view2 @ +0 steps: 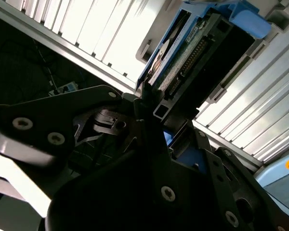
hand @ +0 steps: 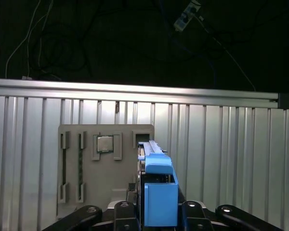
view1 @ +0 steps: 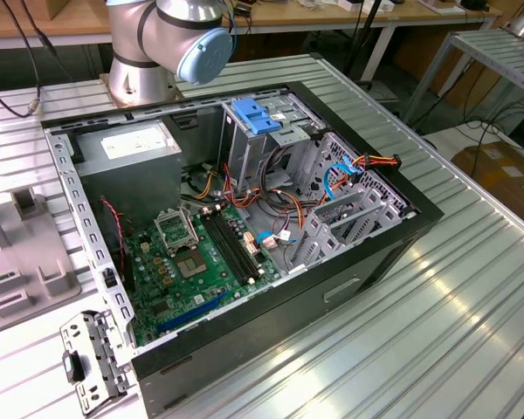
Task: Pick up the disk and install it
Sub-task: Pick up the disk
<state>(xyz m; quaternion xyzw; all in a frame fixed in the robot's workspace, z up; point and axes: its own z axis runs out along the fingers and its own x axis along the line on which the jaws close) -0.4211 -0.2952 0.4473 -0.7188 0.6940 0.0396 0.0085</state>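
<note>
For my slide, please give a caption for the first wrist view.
End effector gripping the blue-railed disk edge-on, at a grey holder fixture on the ribbed aluminium table.

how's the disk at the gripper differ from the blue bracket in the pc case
The disk carries a drive with a connector edge inside its blue rails; the blue bracket is bare plastic. The disk is clamped in the gripper over the ribbed table; the bracket lies atop the drive cage. Both share light-blue plastic.
</note>
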